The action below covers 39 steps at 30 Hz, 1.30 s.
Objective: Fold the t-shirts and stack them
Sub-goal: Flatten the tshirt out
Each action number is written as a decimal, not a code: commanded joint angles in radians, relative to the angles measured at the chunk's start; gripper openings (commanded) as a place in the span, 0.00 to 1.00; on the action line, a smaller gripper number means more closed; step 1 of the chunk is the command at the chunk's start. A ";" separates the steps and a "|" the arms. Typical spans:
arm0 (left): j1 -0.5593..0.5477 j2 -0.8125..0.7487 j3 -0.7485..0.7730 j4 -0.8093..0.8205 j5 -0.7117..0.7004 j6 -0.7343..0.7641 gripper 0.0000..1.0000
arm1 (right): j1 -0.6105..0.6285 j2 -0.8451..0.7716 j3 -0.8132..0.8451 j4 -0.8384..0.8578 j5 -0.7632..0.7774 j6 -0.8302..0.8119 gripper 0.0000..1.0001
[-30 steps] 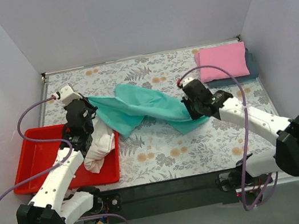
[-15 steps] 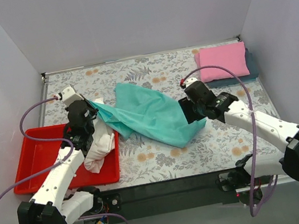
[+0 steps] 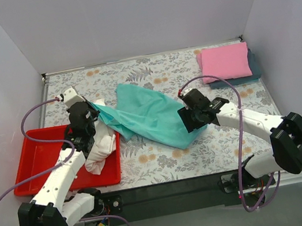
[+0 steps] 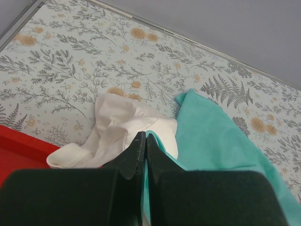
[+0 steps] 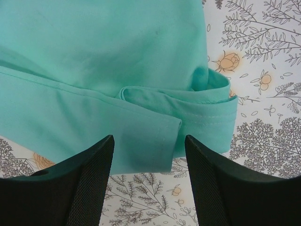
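Teal shirt point(image 3: 148, 113) lies mid-frame | I see my left gripper point(image 4: 143, 146) pinched closed on its left corner, beside the white shirt point(image 4: 122, 127) | right gripper point(image 5: 149, 141) part open just above its lower-right hem

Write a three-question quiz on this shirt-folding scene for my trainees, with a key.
1. True or false: the right gripper is open over the teal t-shirt.
2. The pink t-shirt lies on: A) the red tray; B) the dark blue-grey t-shirt; C) the white t-shirt.
3. What is the left gripper shut on?
Key: 1 true; 2 B; 3 the teal t-shirt.
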 commanded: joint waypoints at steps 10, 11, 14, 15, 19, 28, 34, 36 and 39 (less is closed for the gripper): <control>0.006 0.000 -0.005 0.021 0.012 0.012 0.00 | 0.000 -0.008 -0.023 0.088 -0.039 0.004 0.30; 0.006 0.003 -0.002 0.020 0.013 0.013 0.00 | 0.000 -0.006 -0.022 0.086 -0.039 0.004 0.22; 0.006 0.011 0.000 0.014 0.010 0.015 0.00 | 0.000 -0.022 -0.022 0.082 -0.036 0.007 0.01; 0.006 0.011 0.000 0.014 0.009 0.015 0.00 | -0.001 -0.028 -0.022 0.077 -0.031 0.008 0.01; 0.006 0.008 -0.003 0.018 0.006 0.013 0.00 | -0.001 -0.083 -0.022 0.056 0.041 -0.005 0.01; 0.007 0.008 0.026 0.035 0.038 0.010 0.00 | -0.087 -0.222 0.072 0.104 0.236 -0.114 0.01; 0.009 0.026 0.141 0.037 0.136 -0.004 0.00 | -0.188 -0.235 0.269 0.160 0.247 -0.208 0.01; 0.009 0.044 0.212 0.025 0.190 -0.004 0.00 | -0.202 -0.229 0.335 0.161 0.260 -0.234 0.01; 0.009 0.051 0.297 0.006 0.239 -0.005 0.00 | -0.215 -0.226 0.480 0.160 0.276 -0.309 0.01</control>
